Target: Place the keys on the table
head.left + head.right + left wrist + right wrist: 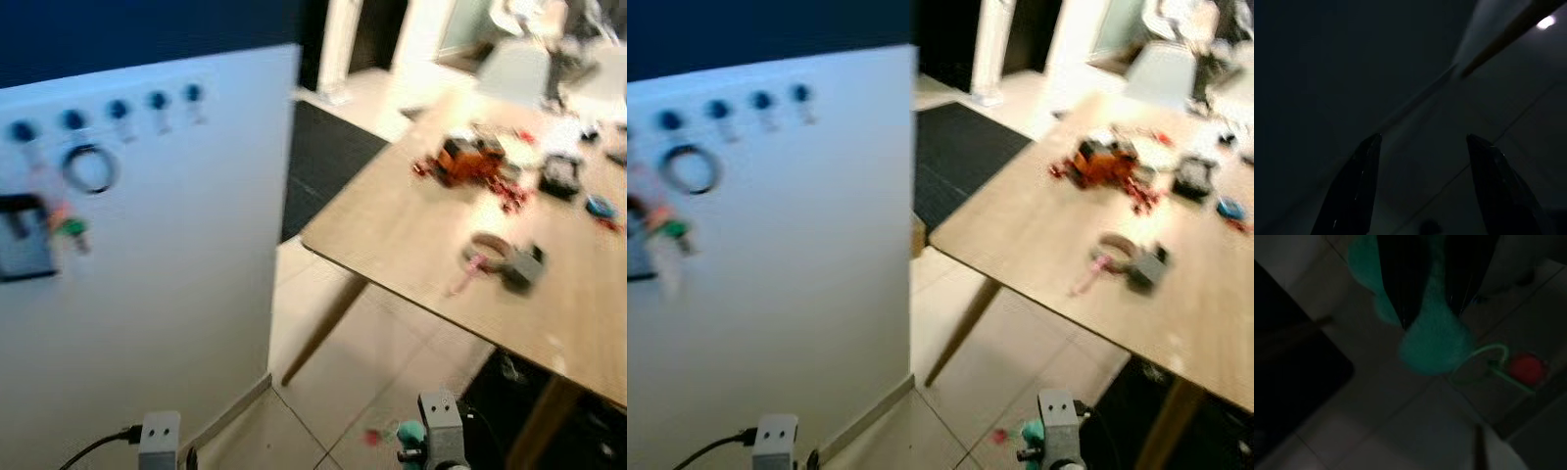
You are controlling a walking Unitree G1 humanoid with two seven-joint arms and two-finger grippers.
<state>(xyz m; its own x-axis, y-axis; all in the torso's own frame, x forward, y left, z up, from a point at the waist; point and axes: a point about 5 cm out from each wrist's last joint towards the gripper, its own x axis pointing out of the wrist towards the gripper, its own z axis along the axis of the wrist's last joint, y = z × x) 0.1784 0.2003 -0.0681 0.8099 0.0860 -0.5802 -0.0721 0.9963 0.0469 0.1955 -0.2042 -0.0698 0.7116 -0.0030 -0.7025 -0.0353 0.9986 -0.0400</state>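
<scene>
On the far left stood a white board [167,245] with a row of blue pegs [118,109] along its top; a dark ring [90,168] hung beneath them and, lower left, a grey tag [22,240] with small green and orange pieces beside it. Near the bottom edge the left arm's wrist showed, a black cable running to it; in the left wrist view, very dark, the left gripper [1422,188] had its two black fingers spread wide apart with nothing between them, over dim floor. Pale floor tiles [323,392] ran under everything, and a dark mat [323,157] lay farther back. Right of centre, low and near, the right gripper [1432,308] pinched a fuzzy teal keychain [1435,345] — the keys — with a thin green ring and a red ball [1525,369] dangling from it above the tiles, below and short of the table edge. To the right stretched the wooden table [411,245], carrying an orange toy [468,157], a tape roll [490,250] beside a grey block [522,266], and blurred small items farther right.
</scene>
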